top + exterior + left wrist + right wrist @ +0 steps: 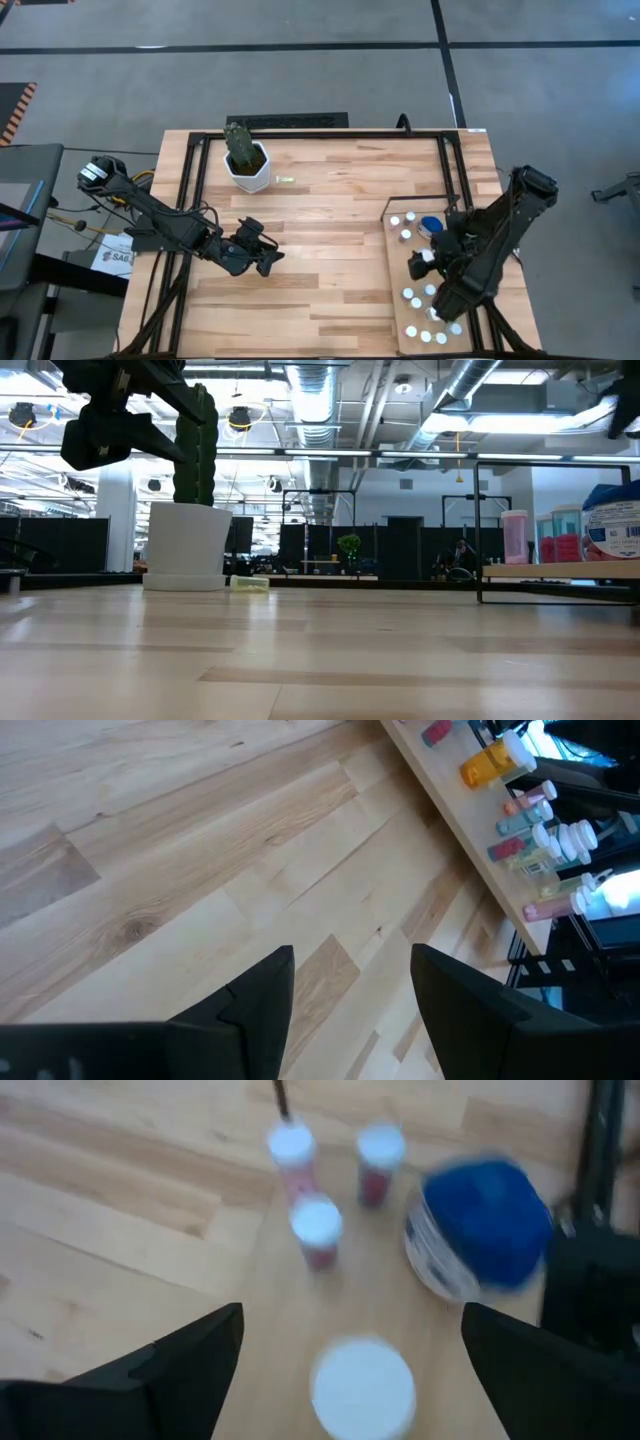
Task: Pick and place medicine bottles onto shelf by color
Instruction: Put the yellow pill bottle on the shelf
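The right pincer [436, 262] hangs over the shelf [397, 300], the pale panel lying at the right near side of the worktop [320, 200], and it is released, its two dark fingers [190, 1355] spread wide with nothing between them. Directly below that gap in the right wrist view stands a white-capped bottle [363, 1383], upright, so its long axis runs straight up toward the pincer and only the round cap faces it. Just beyond it sit three small bottles with reddish-pink bodies [318, 1230] close together, and to one side the wide blue-capped jar [478, 1228], which in the overhead view lies at the far right part of the shelf [431, 225]. More medicine bottles [425, 325] stand in a loose cluster on the near end of the shelf, partly hidden under the right arm. The left pincer [262, 250] waits well apart over bare worktop left of centre, its fingers [255, 995] parted and empty, pointing roughly toward the shelf; the cactus pot [247, 165] stands further back on the left. Judging from this, the right arm is by far the nearer one, and any grasp of the white-capped bottle would be a straight descent, fingers either side of the cap.
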`<state>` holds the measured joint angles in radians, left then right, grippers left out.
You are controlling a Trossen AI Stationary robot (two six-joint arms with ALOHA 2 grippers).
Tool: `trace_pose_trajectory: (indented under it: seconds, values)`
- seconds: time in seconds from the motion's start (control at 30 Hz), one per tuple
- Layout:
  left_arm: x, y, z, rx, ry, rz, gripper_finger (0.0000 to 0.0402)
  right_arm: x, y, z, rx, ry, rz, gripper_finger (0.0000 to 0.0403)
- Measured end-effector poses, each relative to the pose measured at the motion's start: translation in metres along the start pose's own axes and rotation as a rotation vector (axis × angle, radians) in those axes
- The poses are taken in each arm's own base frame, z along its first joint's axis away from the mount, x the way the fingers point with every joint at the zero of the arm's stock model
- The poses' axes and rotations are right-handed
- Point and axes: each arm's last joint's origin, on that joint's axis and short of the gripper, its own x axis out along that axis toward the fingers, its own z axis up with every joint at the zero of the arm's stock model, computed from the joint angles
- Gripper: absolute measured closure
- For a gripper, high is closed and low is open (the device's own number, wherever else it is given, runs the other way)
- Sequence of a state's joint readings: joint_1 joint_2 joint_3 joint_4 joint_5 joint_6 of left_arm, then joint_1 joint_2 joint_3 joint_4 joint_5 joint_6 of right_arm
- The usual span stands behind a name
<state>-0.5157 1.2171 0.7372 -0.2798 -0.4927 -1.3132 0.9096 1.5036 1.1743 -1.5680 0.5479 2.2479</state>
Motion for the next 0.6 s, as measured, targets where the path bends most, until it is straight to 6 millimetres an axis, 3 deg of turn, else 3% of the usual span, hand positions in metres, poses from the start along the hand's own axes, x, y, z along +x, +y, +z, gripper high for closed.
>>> trace_pose_trajectory:
  seconds: [0.37, 0.6]
  values:
    - [0.0, 0.0, 0.0, 0.0, 0.0, 0.0, 0.0214, -0.011, 0.031, 0.056, -0.122, -0.113, 0.097, 0.0023]
    - [0.0, 0.0, 0.0, 0.0, 0.0, 0.0, 0.0214, -0.014, 0.072, 0.091, -0.291, -0.277, 0.273, 0.0023]
